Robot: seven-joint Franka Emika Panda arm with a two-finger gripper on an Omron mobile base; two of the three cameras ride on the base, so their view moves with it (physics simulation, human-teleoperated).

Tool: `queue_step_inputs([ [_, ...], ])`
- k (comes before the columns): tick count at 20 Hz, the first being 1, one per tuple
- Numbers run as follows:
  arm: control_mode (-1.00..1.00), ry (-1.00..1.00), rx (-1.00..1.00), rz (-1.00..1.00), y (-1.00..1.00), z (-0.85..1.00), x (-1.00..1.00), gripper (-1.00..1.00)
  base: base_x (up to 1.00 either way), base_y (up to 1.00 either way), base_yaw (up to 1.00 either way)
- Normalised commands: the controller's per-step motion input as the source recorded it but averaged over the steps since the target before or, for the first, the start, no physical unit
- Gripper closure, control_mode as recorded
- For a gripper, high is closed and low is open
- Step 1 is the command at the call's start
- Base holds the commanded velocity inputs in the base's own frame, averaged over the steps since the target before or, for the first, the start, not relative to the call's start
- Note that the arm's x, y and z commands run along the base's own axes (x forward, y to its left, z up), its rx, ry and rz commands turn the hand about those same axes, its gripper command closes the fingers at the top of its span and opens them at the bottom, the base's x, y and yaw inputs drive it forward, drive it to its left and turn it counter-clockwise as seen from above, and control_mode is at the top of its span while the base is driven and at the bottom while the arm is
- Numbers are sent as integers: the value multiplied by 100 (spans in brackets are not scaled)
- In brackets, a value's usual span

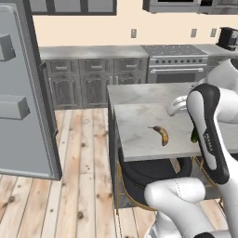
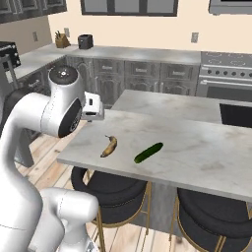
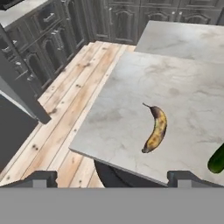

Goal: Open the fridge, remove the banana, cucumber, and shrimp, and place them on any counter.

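The mottled banana (image 1: 161, 134) (image 2: 110, 146) (image 3: 156, 129) lies on the pale marbled counter (image 1: 139, 139) (image 2: 206, 152) (image 3: 127, 96), near its front edge. The dark green cucumber (image 2: 148, 152) (image 3: 217, 159) rests just to its right, and the arm half hides the cucumber (image 1: 194, 135) from the left base camera. My gripper (image 3: 112, 179) hovers above the counter's front edge, open wide, nothing between its fingertips (image 3: 41, 178). The fridge (image 1: 25, 93) stands at left with its door swung open; the door's edge (image 3: 22, 94) shows over the floor. The shrimp is out of view.
Black round stools (image 2: 110, 189) (image 1: 153, 169) sit tucked under the island. Wooden floor (image 1: 79, 153) runs between the island and the fridge. Dark grey cabinets (image 1: 93, 79) and a stove (image 1: 176, 65) line the back wall. A toaster (image 2: 85, 41) and knife block (image 2: 61, 40) stand at far left.
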Motion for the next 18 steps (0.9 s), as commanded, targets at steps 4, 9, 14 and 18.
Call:
queue_step_inputs([
  [4,-100,0,-1,-4,54,20,0,-100,0,0,0],
  [9,-100,0,-1,-9,27,0,-13,-100,0,0,0],
  [14,100,-3,0,-10,0,0,-26,-100,0,0,-2],
  [18,100,0,0,0,0,0,0,-100,-18,-2,-1],
])
